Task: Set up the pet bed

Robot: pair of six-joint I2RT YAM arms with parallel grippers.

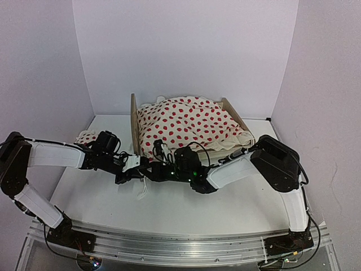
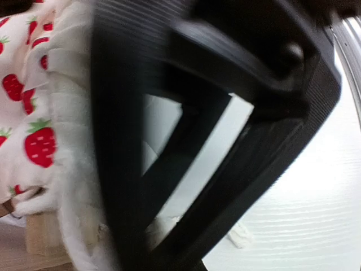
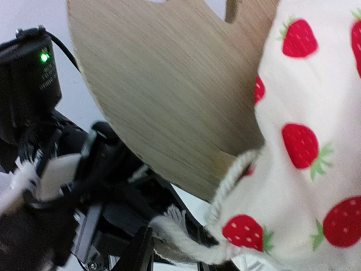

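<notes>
Light-wood pet bed (image 1: 134,124): stands at the back centre of the white table (image 1: 186,212), frame almost wholly covered by 1 white blanket (image 1: 186,121) printed with red strawberries; only the 2 end boards and part of the front rail show. 1 small red-dotted pillow (image 1: 86,137) lies on the table just left of the bed. Left gripper (image 1: 131,171): fingers pressed together, at the bed's near left corner beside the blanket's edge. Right gripper (image 1: 153,170): close beside the left one, fingers part open.
</notes>
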